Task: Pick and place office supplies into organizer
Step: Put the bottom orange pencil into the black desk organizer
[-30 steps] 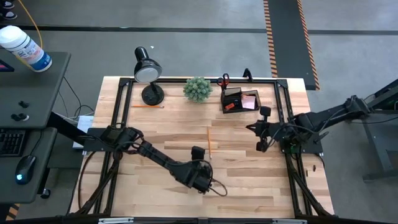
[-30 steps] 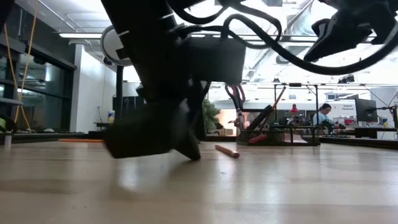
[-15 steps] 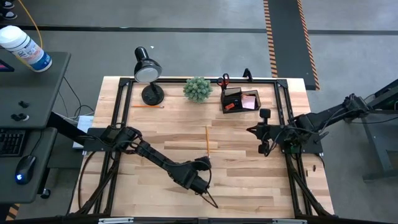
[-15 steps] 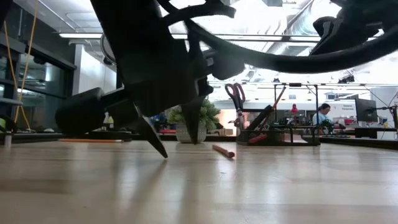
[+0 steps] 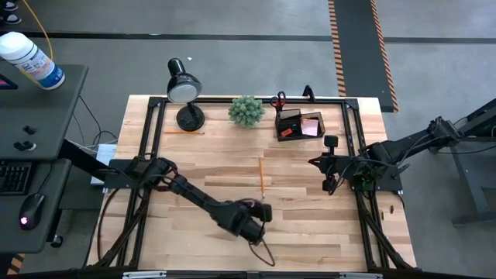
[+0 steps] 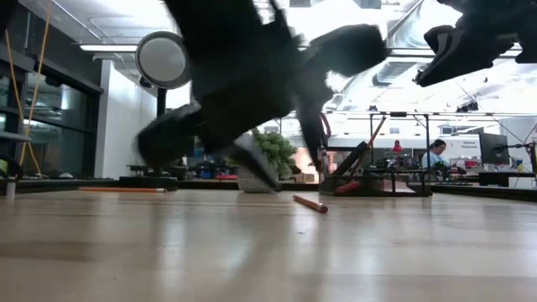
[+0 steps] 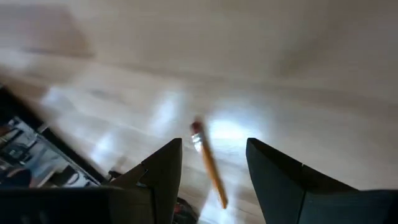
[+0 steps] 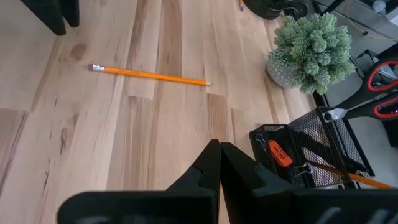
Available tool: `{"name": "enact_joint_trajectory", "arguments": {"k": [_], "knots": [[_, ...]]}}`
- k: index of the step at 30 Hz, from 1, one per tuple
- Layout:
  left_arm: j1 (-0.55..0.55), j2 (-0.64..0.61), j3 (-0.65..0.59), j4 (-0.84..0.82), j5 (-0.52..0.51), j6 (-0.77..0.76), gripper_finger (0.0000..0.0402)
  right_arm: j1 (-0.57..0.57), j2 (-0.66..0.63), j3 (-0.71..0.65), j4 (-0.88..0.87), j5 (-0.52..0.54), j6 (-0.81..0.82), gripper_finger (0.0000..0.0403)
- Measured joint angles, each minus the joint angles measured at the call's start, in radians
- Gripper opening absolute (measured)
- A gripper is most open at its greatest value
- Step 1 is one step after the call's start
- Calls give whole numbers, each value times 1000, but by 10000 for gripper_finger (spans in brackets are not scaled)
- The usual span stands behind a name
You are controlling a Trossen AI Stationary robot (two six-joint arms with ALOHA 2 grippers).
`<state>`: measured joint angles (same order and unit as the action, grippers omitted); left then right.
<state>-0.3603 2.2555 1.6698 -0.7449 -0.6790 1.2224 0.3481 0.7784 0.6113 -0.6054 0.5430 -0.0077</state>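
An orange pencil [image 5: 262, 177] lies flat on the wooden table near its middle. My left gripper [image 5: 261, 208] hovers open just above the pencil's near end. In the left wrist view the pencil [image 7: 210, 168] shows between the two spread fingers [image 7: 214, 143], which stand apart from it. My right gripper [image 8: 219, 152] is shut and empty, raised at the table's right side [image 5: 325, 164]. The black mesh organizer [image 5: 298, 125] stands at the far edge with a pink pad [image 5: 311, 126] in it and red-handled scissors [image 5: 279, 99] upright in its cup. A second pencil [image 5: 184, 132] lies at the far left.
A black desk lamp [image 5: 184, 89] and a green plant ball [image 5: 246, 111] stand along the far edge, left of the organizer. A black frame rail [image 5: 147, 155] runs round the tabletop. Bare wood lies between the pencil and the organizer.
My left gripper has rolled far about its own pointing line, so its fingers now stand on either side of the pencil, and it has risen a little above the table. It has stayed open. The right arm has kept still.
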Motion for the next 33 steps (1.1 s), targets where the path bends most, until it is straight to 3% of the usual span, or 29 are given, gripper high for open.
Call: {"name": "enact_joint_trajectory", "arguments": {"k": [7,13,19,33], "knots": [[20,40,136,1,19,9,170,0,0,0,-1,-14,0,0],[20,126,292,-194,22,12,170,0,0,0,-4,-35,0,0],[20,208,412,-289,13,5,170,0,0,0,-5,-38,-5,0],[34,239,450,-297,7,5,170,0,0,0,-11,-51,-11,0]]}}
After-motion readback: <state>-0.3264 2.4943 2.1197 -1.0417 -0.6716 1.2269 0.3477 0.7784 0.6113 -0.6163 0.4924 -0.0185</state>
